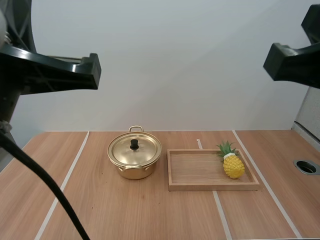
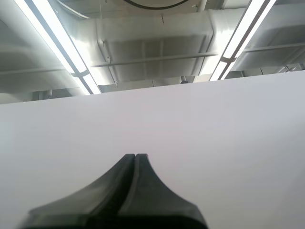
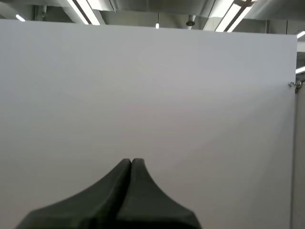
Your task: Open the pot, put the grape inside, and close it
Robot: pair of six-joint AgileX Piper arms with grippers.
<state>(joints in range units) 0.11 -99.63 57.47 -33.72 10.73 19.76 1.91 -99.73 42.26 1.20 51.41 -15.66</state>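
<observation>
A gold pot (image 1: pixel 134 160) stands on the wooden table, left of centre, with its lid (image 1: pixel 135 149) on and a black knob (image 1: pixel 134 144) on top. Right of it lies a wooden tray (image 1: pixel 200 170), and a yellow toy pineapple (image 1: pixel 233 164) rests at the tray's right end. Both arms are raised high above the table, my left arm (image 1: pixel 50 72) far above and left of the pot, my right arm (image 1: pixel 292 62) above the table's right side. My left gripper (image 2: pixel 135 155) is shut on nothing, its fingers together as one dark wedge facing a white wall. My right gripper (image 3: pixel 131 161) is shut the same way.
White tape lines run front to back across the table (image 1: pixel 100 210). A round metal-rimmed hole (image 1: pixel 306 166) sits near the right edge. A white wall stands behind the table.
</observation>
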